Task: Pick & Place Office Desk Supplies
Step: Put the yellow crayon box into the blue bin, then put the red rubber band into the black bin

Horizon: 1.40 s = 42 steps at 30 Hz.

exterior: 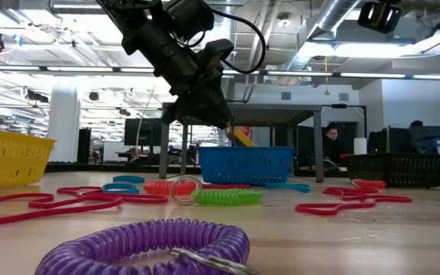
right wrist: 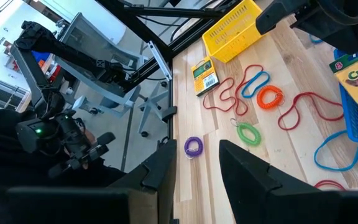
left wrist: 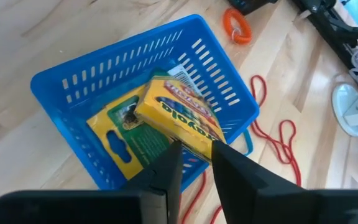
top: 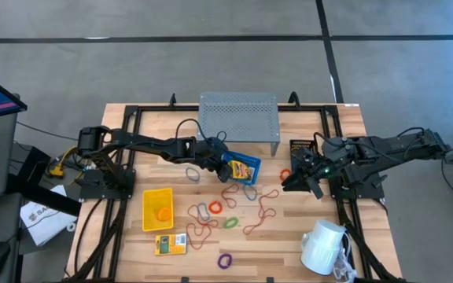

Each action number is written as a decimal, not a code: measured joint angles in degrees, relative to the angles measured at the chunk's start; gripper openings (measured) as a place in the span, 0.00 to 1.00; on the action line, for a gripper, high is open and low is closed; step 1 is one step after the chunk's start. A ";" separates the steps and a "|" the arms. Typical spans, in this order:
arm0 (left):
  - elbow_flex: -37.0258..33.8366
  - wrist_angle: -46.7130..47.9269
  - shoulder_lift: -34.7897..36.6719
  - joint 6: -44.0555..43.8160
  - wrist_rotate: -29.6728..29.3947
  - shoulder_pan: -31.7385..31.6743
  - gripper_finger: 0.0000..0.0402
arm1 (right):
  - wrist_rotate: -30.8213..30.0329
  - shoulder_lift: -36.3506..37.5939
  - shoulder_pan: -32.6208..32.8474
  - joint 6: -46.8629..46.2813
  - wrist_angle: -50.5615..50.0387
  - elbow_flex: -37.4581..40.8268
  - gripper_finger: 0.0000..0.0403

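Note:
My left gripper (top: 225, 161) (left wrist: 196, 158) is over the blue bin (top: 241, 167) (left wrist: 73, 81), shut on a yellow crayon packet (left wrist: 179, 115). A second packet (left wrist: 126, 134) lies flat on the bin's floor. My right gripper (top: 296, 174) (right wrist: 194, 162) hangs open near the black mesh bin (top: 301, 147), touching nothing. The yellow bin (top: 158, 208) holds an orange loop. Another yellow packet (top: 171, 244) lies flat near the table's near edge. Red, orange (top: 215, 207), green (top: 231, 223) and purple (top: 225, 260) loops lie scattered on the table. My left gripper pinches the yellow packet at its near edge, by a corner (left wrist: 197, 148), between the two fingers. They slant down into the blue bin from the table's left. The packet is tilted, and its far end dips onto the flat packet beneath it.
The grey perforated riser (top: 238, 116) stands just beyond the blue bin. A white mug (top: 325, 248) lies at the near right corner. Blue loops (top: 192, 173) lie beside the blue bin, and an orange loop (top: 285, 173) lies by my right gripper. Bare wood shows near the left edge.

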State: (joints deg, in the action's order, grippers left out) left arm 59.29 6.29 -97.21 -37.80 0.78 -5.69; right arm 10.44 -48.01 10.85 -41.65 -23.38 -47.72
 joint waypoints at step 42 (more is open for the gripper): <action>0.09 -7.22 14.77 10.54 26.09 1.32 0.21 | -1.57 -0.33 -1.55 5.17 3.41 0.00 0.29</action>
State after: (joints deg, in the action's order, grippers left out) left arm 59.37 -0.92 -82.44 -27.26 26.87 -4.37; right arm 8.87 -48.34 9.30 -36.48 -19.97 -47.72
